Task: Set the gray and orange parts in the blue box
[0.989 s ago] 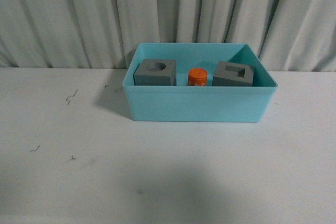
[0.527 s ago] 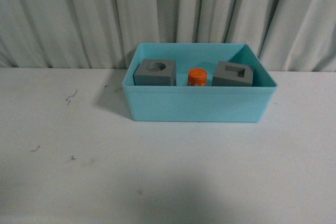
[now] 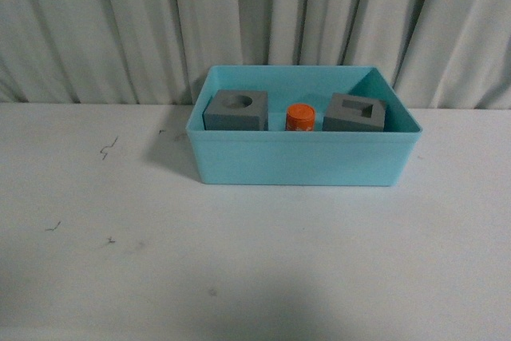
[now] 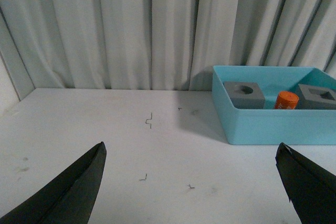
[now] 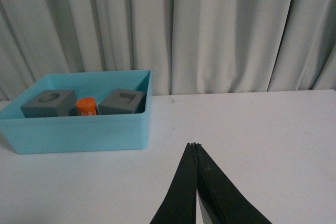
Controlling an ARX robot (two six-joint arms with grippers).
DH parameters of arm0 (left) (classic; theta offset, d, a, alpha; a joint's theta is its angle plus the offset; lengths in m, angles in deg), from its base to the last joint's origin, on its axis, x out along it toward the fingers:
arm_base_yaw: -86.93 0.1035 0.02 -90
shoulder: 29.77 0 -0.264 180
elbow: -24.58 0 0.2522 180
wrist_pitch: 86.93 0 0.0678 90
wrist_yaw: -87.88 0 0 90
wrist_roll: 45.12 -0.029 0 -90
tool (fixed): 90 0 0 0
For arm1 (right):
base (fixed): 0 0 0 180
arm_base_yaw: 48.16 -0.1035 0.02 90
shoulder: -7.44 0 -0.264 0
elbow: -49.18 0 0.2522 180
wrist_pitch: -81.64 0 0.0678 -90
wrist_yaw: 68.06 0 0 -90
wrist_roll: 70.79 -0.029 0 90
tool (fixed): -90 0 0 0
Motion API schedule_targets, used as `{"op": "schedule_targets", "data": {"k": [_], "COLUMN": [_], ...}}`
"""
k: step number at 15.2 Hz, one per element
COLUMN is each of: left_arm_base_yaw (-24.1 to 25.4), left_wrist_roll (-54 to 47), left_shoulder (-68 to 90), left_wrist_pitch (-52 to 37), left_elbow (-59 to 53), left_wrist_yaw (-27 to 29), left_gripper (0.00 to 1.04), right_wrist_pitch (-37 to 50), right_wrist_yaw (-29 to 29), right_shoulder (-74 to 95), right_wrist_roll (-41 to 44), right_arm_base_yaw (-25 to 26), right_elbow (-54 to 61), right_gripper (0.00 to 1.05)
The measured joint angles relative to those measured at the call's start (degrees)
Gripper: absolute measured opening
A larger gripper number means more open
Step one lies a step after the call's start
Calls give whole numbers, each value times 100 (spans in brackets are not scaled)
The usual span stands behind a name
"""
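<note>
Two end effectors, both empty: left end effector (image 4: 191,182) spread wide, right end effector (image 5: 195,182) closed.

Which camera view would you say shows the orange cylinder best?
The front view: the orange cylinder sits centred between the gray cubes, top visible. Both wrist views show it smaller and off to one side, behind the blue box wall.

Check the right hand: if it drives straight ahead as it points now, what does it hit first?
Probably nothing on the table. The right hand, shut, points past the right of the blue box over bare table toward the curtain. Depth is unclear.
</note>
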Motion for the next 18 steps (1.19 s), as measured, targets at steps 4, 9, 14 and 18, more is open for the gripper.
{"op": "schedule_targets", "data": {"k": [4, 9, 14, 18], "left_arm_base_yaw": [0, 0, 0, 0], "left_wrist_roll": [-2, 0, 0, 0], "left_shoulder": [0, 0, 0, 0], "left_wrist_pitch": [-2, -2, -2, -2], "left_elbow": [0, 0, 0, 0], "left_wrist_yaw": [-2, -2, 0, 0], "left_gripper": [98, 98, 98, 98], "right_wrist_pitch": [-1034, -1014, -1012, -1014], "right_wrist_yaw": [7, 9, 11, 9], "right_shoulder": [-957, -966, -966, -966], "right_wrist_roll": [0, 0, 2, 2], "right_arm_base_yaw": [0, 0, 0, 0], "right_elbow": [-2, -2, -2, -2], "right_gripper": [2, 2, 39, 77]}}
